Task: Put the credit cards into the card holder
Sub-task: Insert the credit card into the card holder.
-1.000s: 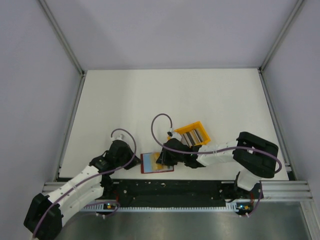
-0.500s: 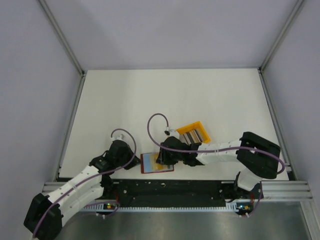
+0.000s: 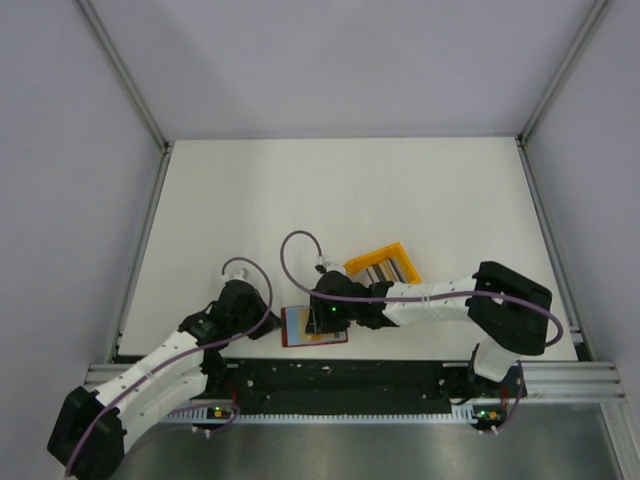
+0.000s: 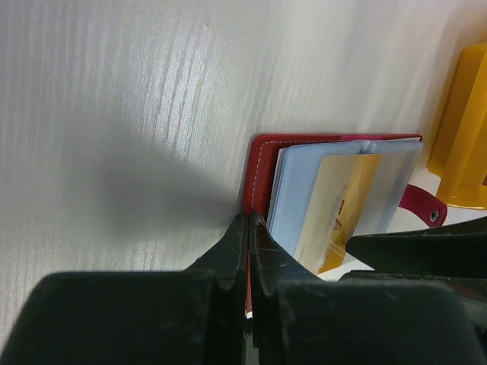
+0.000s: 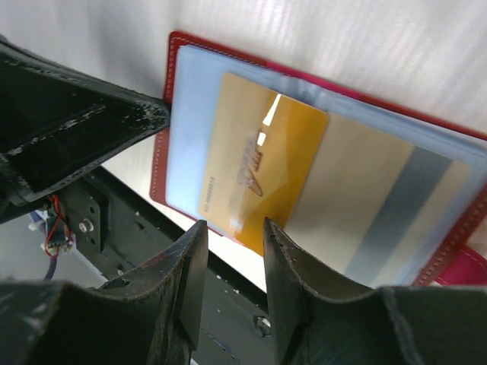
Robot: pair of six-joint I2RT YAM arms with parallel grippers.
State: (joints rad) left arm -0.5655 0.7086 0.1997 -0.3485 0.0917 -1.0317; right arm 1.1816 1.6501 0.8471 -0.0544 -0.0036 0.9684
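Card holder [image 3: 296, 327], top view: lies open at the table's [image 3: 300, 200] near edge, between both grippers, long axis left to right. Left gripper [image 3: 272, 326] at its left rim, right gripper [image 3: 325, 322] over its right half, nearer the pockets. Yellow bin [image 3: 382, 268] with more credit cards [image 3: 385, 272] just behind. Against a second ago: right gripper further left, bin more uncovered.

Left wrist: fingers [image 4: 236, 243] pinched together on the red cover's rim, pinning it down.

Right wrist: fingers [image 5: 183, 289] apart, gripping nothing. Gold card [image 5: 259, 175] partway in a clear sleeve [image 5: 190, 114], one corner poking out into the gap. Probably wants nudging deeper, away from this gripper.
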